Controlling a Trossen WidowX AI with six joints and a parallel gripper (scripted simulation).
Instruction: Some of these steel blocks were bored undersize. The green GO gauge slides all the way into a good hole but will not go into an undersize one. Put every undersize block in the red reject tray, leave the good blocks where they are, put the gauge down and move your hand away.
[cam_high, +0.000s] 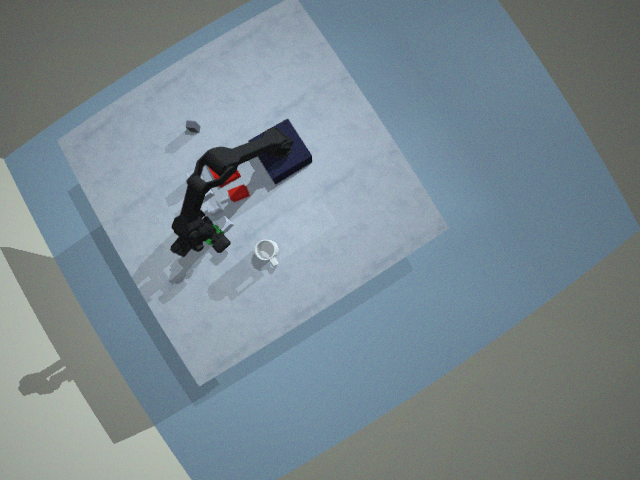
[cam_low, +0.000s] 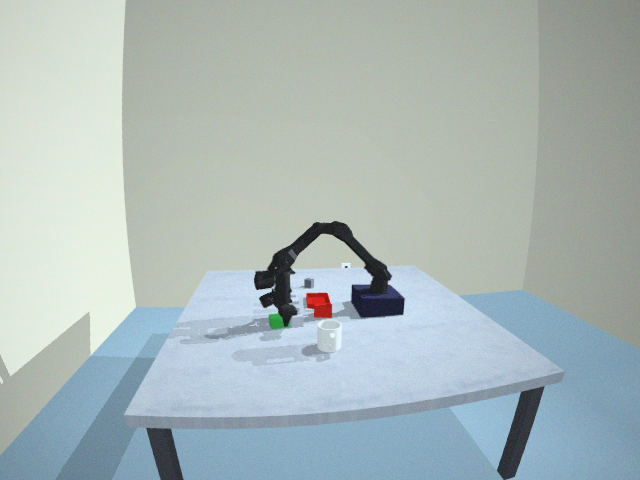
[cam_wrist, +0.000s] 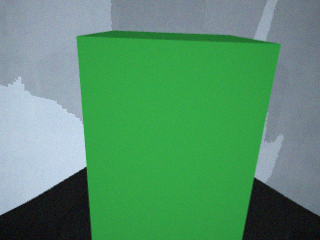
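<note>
In the top view, bare surface (cam_high: 330, 232) (cam_low: 413, 356) is seen right of the mug (cam_high: 266, 250) (cam_low: 329, 336); the left edge lies near the gripper (cam_high: 209, 238) (cam_low: 286, 321). The green gauge (cam_high: 218, 231) (cam_low: 277, 321) (cam_wrist: 170, 140) is clamped between its part-open fingers, left of centre.

One black arm (cam_high: 193, 198) (cam_low: 303, 248), one dark blue base block (cam_high: 301, 164) (cam_low: 377, 304) toward the right edge of the bench (cam_high: 330, 222) (cam_low: 413, 361) and one green gauge (cam_high: 217, 228) (cam_low: 275, 321) (cam_wrist: 172, 135) toward the left edge are seen from the near side. Two red pieces, an open tray (cam_high: 228, 181) (cam_low: 317, 294) and a smaller block (cam_high: 238, 193) (cam_low: 323, 311), sit inward from the left edge. One white mug (cam_high: 260, 251) (cam_low: 329, 336) stands nearer the near edge, one grey block (cam_high: 192, 126) (cam_low: 309, 283) toward the far edge. At least three pale pieces (cam_high: 214, 207) (cam_low: 297, 321) show; their full count is hidden.
</note>
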